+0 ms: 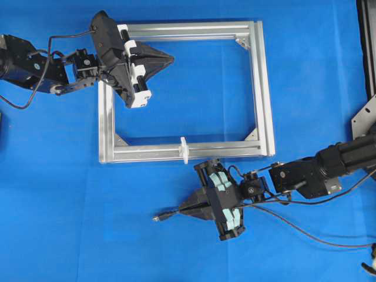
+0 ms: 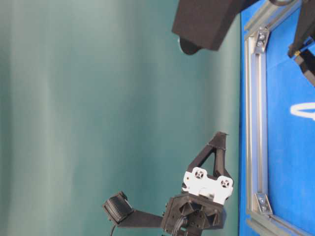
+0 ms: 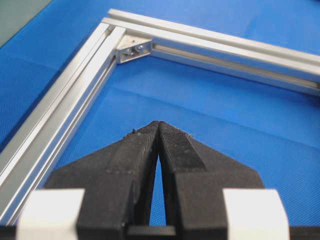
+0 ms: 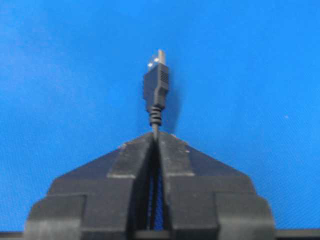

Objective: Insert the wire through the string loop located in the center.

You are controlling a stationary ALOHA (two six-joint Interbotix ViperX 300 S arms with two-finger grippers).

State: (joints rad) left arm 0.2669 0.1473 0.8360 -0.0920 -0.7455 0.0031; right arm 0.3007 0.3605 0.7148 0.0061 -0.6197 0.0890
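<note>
Gripping the wire point(image 4: 156, 92) behind its plug, right pincer point(image 1: 187, 207), plug pointing left, left pincer point(image 3: 159, 131) clenched empty.

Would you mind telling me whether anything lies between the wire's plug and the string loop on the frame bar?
Nothing visible does. The right gripper is shut on the wire, and only bare blue cloth separates its plug from the string loop on the frame bar.

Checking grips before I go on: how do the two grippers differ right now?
The right gripper is shut on the wire, its plug sticking out past the tips; the left gripper is shut on nothing. The right sits outside the frame, below the string loop; the left hangs over the frame's upper left corner. Both are closed.
</note>
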